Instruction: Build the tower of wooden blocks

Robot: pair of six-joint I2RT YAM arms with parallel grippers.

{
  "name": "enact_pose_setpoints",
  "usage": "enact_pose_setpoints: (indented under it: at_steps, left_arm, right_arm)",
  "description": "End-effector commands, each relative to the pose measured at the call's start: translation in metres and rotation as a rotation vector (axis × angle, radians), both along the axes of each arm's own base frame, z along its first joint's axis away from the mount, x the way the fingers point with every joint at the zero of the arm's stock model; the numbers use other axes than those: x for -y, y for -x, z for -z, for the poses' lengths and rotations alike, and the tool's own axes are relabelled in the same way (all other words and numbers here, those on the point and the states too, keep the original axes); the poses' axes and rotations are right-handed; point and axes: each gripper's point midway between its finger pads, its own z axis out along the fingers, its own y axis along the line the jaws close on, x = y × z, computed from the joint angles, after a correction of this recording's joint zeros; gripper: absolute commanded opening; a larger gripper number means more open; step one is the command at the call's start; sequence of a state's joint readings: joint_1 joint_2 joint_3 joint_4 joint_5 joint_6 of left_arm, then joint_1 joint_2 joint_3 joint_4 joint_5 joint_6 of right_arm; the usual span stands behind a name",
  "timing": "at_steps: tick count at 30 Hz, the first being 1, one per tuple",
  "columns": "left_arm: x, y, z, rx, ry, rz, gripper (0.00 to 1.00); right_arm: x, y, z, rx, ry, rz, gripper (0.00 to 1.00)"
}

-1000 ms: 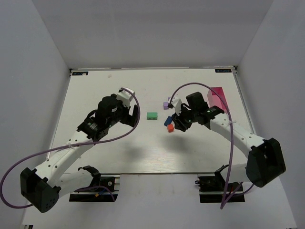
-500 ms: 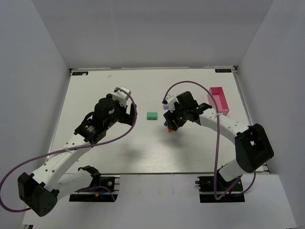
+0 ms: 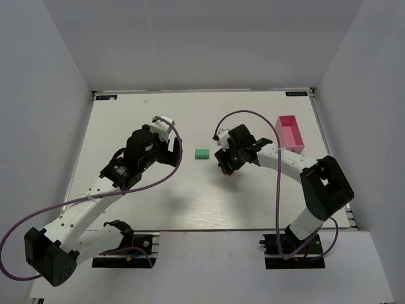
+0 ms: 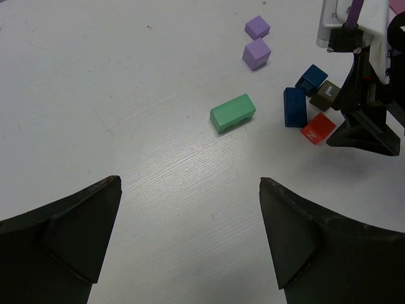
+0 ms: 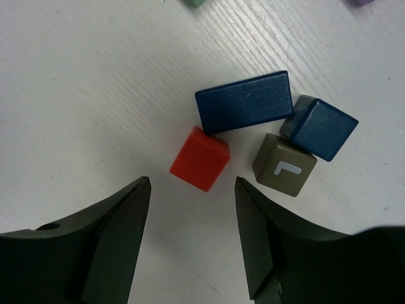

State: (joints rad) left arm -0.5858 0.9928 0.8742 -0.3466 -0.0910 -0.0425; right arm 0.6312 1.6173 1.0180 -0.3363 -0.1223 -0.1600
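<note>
the right gripper (image 5: 192, 197) hangs over the red cube (image 5: 200, 158), jaws spread, holding nothing. the left gripper (image 4: 190, 190) is spread wide and empty, left of the green brick (image 4: 233, 113). no tower stands yet: the blocks lie flat, right of the table's centre. the red cube touches the blue brick (image 5: 243, 102). if you close off-centre, a finger can strike that brick, twist the cube and scatter the grey cube (image 5: 285, 164) nearby.
</note>
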Motion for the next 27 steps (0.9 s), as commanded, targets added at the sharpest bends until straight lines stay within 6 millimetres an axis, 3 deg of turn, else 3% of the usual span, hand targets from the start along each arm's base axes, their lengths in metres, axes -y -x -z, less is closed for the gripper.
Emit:
enact_pose_setpoints:
  at_steps: [1, 27]
  left_arm:
    - [0.001, 0.001, -0.004, 0.009, 0.019, 0.001, 1.00]
    - [0.004, 0.001, -0.001, -0.003, 0.020, 0.018, 1.00]
  right_arm:
    - [-0.006, -0.013, -0.006, 0.047, -0.008, 0.031, 0.62]
    - [-0.017, -0.012, 0.013, 0.010, 0.027, 0.005, 0.59]
